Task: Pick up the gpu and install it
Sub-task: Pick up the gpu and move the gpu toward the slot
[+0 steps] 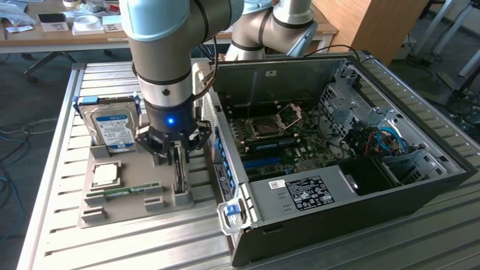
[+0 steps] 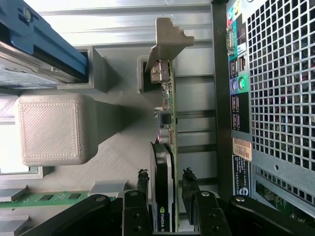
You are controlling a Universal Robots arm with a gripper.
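The pincer (image 2: pixel 166 183) stands wide astride the gpu (image 2: pixel 169 105), not yet gripping it; it sits edgewise in the grey holder (image 2: pixel 118 147) beside the computer case (image 2: pixel 275 98), uninstalled.

A robotics lab: open computer tower (image 1: pixel 315 230) on a slatted metal bench (image 1: pixel 112 247), cluttered desk (image 1: pixel 37 38) behind.

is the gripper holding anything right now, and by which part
Nothing is held: the open gripper straddles the upper edge of the gpu, its fingers not closed on the card.
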